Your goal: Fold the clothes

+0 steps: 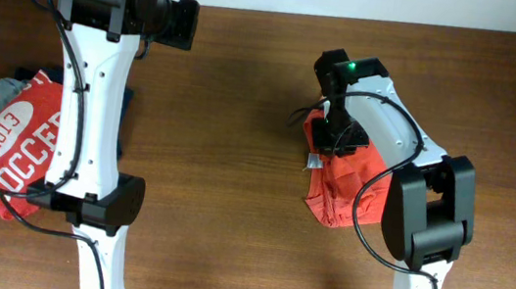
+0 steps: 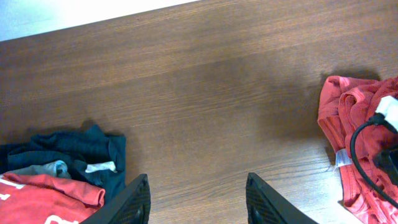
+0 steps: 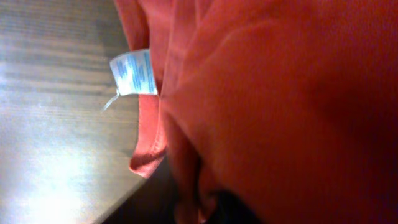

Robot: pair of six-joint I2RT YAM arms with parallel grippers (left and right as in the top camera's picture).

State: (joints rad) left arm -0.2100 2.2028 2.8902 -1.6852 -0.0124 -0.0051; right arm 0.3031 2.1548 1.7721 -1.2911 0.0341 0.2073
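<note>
Crumpled orange-red T-shirt (image 1: 336,189) is found toward the right edge, white tag (image 3: 134,71) exposed; right gripper (image 1: 339,138) is buried in it, nearly closed. Toward the far edge, left gripper (image 2: 196,180) is held open, empty.

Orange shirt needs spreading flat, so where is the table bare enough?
Bare: the wide strip of table between the left arm and the orange shirt, running back to front. Crowded: the left edge, with the folded pile, and the right side, where the right arm sits over the shirt.
</note>
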